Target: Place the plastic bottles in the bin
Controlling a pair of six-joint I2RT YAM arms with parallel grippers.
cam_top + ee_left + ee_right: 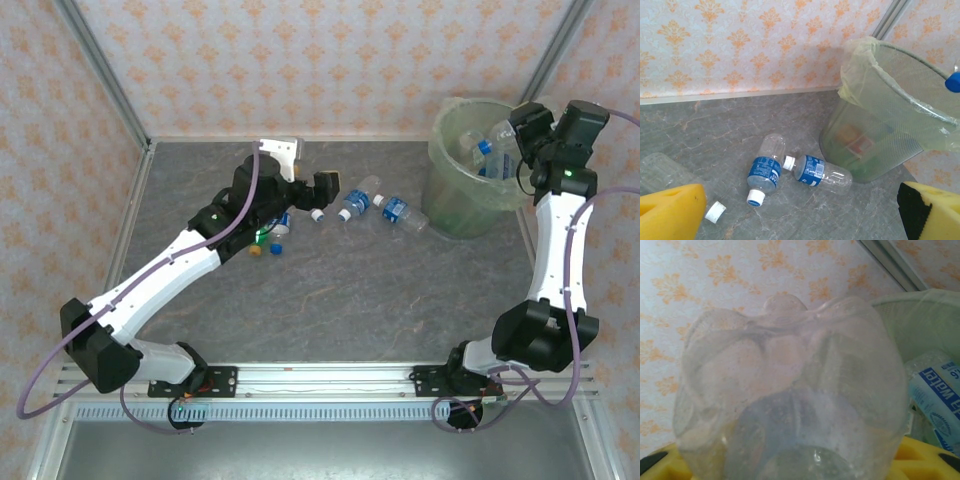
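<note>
A clear, thin-walled bottle (790, 385) with a lobed base is pinched between the yellow foam fingers (922, 462) of the right gripper (515, 145) and is held over the round, translucent pale-green bin (455, 205), whose rim is draped with a thin bag. The left gripper (800, 215) is seen with fingers spread wide above the grey marbled table (350, 290), where two blue-labelled bottles (765, 170) are laid near the bin's foot.
</note>
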